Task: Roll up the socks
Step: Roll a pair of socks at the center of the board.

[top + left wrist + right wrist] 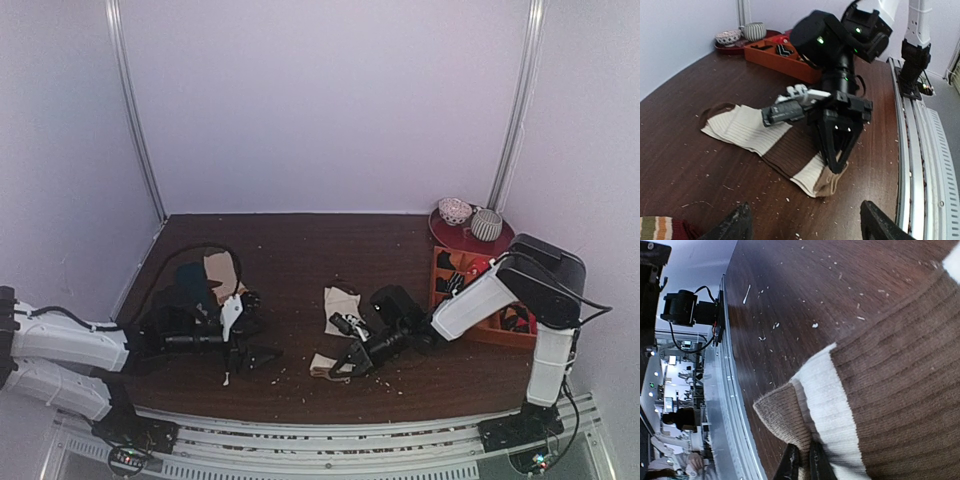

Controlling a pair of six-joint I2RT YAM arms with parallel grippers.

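The socks lie stacked mid-table: cream ribbed fabric (740, 127), a dark brown band (790, 150) and a tan end (832, 182). From above they show as a cream patch (340, 300) and a tan end (322, 365). My right gripper (340, 371) reaches down onto the near end and is shut on the tan end; its two fingers pinch the fabric in the right wrist view (802, 464). In the left wrist view the right gripper (837, 167) stands over that end. My left gripper (805, 230) is open and empty, low over the table just left of the socks (258, 328).
A dark teal sock (190, 280) and a tan sock (222, 268) lie by the left arm; a striped sock edge (655, 227) shows under it. An orange tray (480, 300) and a red plate (445, 232) with bowls sit at the right. A metal rail (912, 150) runs along the near edge.
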